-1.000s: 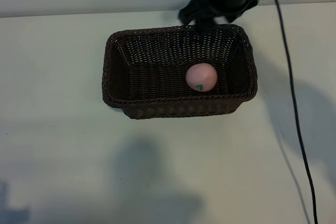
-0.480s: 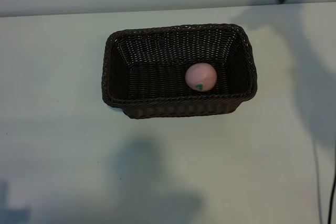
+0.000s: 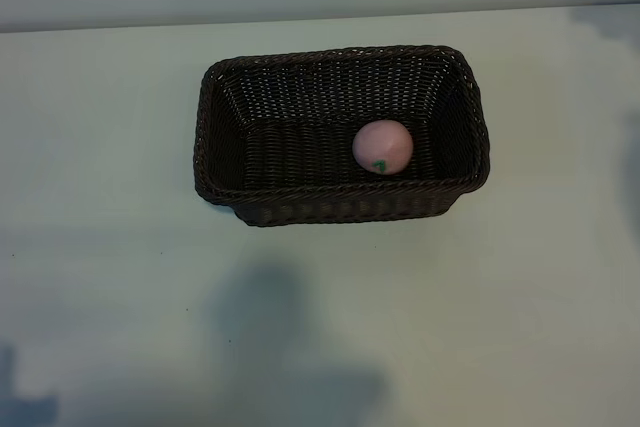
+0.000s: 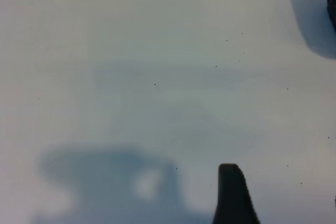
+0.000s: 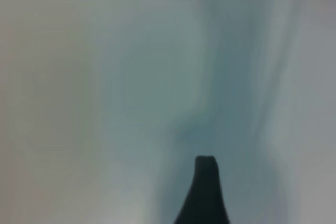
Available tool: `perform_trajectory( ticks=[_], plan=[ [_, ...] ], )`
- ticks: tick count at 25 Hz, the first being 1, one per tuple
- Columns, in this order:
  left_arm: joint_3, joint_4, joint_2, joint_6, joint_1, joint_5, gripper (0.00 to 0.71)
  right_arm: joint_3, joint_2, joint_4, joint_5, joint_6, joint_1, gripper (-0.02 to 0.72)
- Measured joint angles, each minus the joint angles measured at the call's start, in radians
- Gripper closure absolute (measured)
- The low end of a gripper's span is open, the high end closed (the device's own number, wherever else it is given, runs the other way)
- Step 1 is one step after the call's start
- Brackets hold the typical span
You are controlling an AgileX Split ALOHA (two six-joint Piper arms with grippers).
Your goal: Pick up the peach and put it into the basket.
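Right end effector: out of the exterior view; its wrist view shows one dark fingertip (image 5: 205,192) over pale surface, fingers apart, nothing held. Left end effector: likewise one fingertip (image 4: 233,195) over bare surface (image 4: 131,77), fingers apart, empty. Peach (image 3: 382,147) lies inside the basket (image 3: 225,127), on its floor toward the right end, near the front wall. Basket sits mid-surface.
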Motion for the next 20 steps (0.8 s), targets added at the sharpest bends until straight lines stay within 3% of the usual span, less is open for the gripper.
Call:
perform_trajectory(
  ticks=[12,15,20],
  plan=[
    [0.000,0.000,0.000,0.000,0.000,0.000,0.247,0.021,-0.176,0.146,0.000,-0.040,-0.043,0.119],
    [0.000,0.000,0.000,0.000,0.000,0.000,0.247,0.109,-0.313,0.196,-0.002,-0.062,-0.043,0.119],
    [0.000,0.000,0.000,0.000,0.000,0.000,0.247,0.309,-0.561,0.205,0.002,-0.079,-0.042,0.119]
  ],
)
